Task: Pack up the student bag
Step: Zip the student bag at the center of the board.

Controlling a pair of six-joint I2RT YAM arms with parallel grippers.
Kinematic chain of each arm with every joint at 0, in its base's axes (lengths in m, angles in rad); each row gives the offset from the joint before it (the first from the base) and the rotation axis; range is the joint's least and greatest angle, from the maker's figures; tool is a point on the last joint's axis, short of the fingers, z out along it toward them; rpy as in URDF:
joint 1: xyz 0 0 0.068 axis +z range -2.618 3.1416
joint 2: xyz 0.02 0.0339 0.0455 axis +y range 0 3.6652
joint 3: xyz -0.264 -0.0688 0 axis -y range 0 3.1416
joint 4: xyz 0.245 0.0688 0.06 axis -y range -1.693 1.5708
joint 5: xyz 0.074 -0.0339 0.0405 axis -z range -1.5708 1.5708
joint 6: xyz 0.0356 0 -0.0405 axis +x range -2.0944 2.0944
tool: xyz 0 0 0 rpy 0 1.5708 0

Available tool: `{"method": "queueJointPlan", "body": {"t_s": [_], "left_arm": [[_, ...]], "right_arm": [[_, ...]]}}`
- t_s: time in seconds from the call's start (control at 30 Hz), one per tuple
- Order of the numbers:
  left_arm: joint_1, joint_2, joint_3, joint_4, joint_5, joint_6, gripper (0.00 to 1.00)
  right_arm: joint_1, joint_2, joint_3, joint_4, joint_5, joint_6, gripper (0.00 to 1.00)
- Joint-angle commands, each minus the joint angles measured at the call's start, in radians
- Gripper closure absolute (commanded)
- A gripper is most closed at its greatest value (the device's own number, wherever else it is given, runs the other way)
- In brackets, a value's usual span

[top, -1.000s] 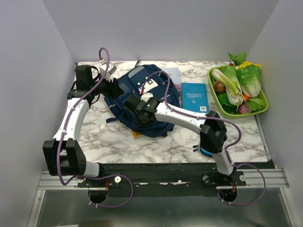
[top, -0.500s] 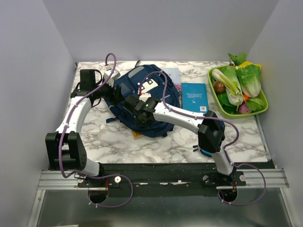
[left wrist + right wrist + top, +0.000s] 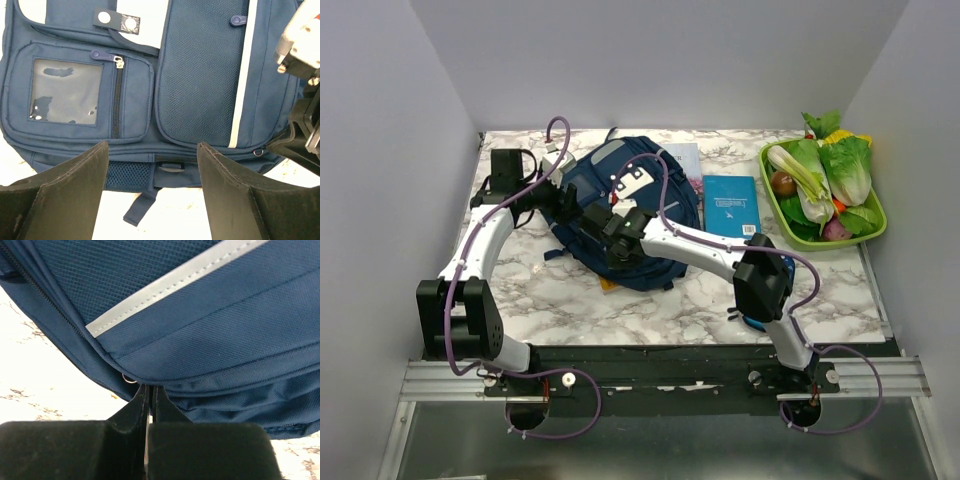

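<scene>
The student bag (image 3: 640, 190), a navy backpack with a white patch, lies flat at the back middle of the marble table (image 3: 570, 300). My left gripper (image 3: 563, 200) is at its left side, open, and nothing is between the fingers. In the left wrist view that gripper (image 3: 150, 145) frames the student bag's (image 3: 200, 75) bottom edge and a loose strap (image 3: 138, 207). My right gripper (image 3: 603, 225) rests on the bag's front part. In the right wrist view it (image 3: 150, 386) is shut at the zipper seam of the bag (image 3: 200, 315), beside a small metal ring (image 3: 128, 378). What it pinches is hidden.
A teal book (image 3: 731, 205) lies right of the bag, and a pale book (image 3: 685, 157) shows behind it. A green tray (image 3: 775, 205) of vegetables sits at the back right. Something yellow (image 3: 608, 283) pokes out under the bag's near edge. The right arm (image 3: 302, 40) shows in the left wrist view.
My right gripper has closed at the bag's seam. My left gripper has opened wider and moved right, closer to the bag's left side.
</scene>
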Motion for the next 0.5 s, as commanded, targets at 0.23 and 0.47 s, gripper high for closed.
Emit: {"method": "queueJointPlan", "body": {"t_s": [0.23, 0.47], "left_arm": [[-0.072, -0.046, -0.061, -0.138, 0.073, 0.224, 0.16], [-0.237, -0.109, -0.198, -0.070, 0.042, 0.281, 0.15]], "right_arm": [[0.012, -0.193, -0.277, 0.187, 0.041, -0.156, 0.99], [0.012, -0.289, -0.438, 0.363, 0.068, -0.239, 0.99]]}}
